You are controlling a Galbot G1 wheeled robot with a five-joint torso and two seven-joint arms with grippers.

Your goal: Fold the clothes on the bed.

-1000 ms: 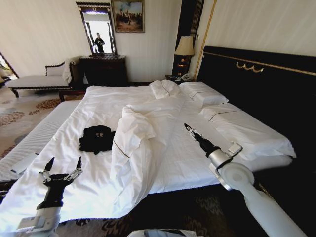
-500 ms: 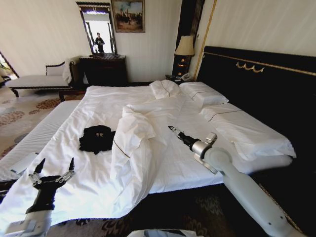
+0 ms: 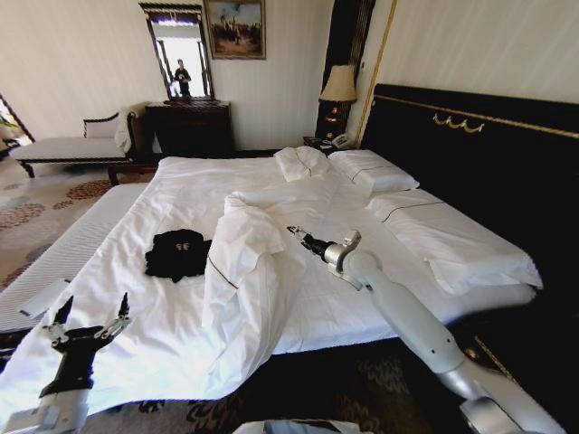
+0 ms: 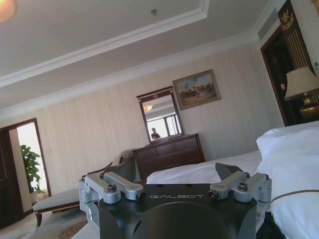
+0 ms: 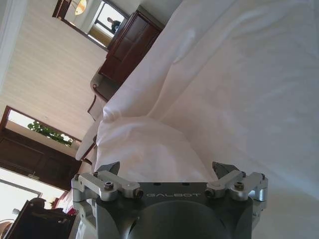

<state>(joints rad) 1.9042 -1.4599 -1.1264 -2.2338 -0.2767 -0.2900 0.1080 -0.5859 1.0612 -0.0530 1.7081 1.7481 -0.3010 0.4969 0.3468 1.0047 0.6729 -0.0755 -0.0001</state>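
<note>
The black T-shirt (image 3: 178, 253) is seen crumpled on the bed (image 3: 163, 344), beside the heaped duvet (image 3: 249, 262), toward which the right gripper (image 3: 297, 232) is stretched, fingers apparently spread, perhaps to clear it, while the left gripper (image 3: 89, 318) is held low with 2 fingers spread.

A black T-shirt (image 3: 178, 254) with small white lettering on its chest lies on a white bed (image 3: 344, 298). The bunched duvet (image 3: 249, 262) is white, edged with a thin dark line. The pillows (image 3: 371, 169) are white too, each striped with a fine dark line. The headboard (image 3: 488, 154) is near black with gold trim. The left gripper (image 3: 89, 316) has black fingers on silver links; the right gripper (image 3: 296, 233) is dark on a pale grey arm. The carpet (image 3: 36, 203) is cream, patterned in brown. The dresser (image 3: 190, 128) is dark wood.
</note>
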